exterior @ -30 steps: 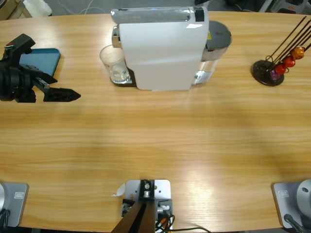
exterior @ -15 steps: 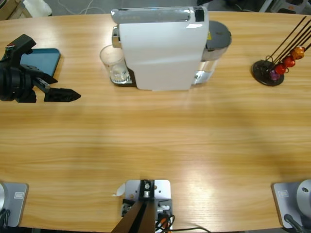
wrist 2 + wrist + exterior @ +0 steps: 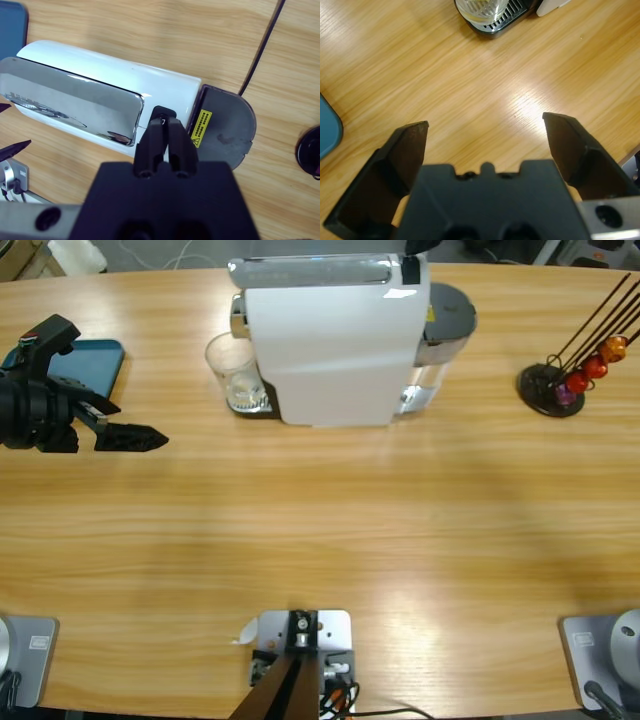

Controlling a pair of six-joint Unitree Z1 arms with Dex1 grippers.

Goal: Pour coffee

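Left gripper (image 3: 135,438) jaws spread wide, empty, over bench (image 3: 320,540), empty glass (image 3: 233,372) on machine tray, right gripper (image 3: 166,131) pinched closed, empty, above coffee machine (image 3: 330,335)

I see a long wooden table (image 3: 330,530) with pale, lengthwise grain filling nearly all of the high view. Overhead light leaves a soft glare patch near its middle. Beyond its far edge, grey floor (image 3: 160,252) shows.
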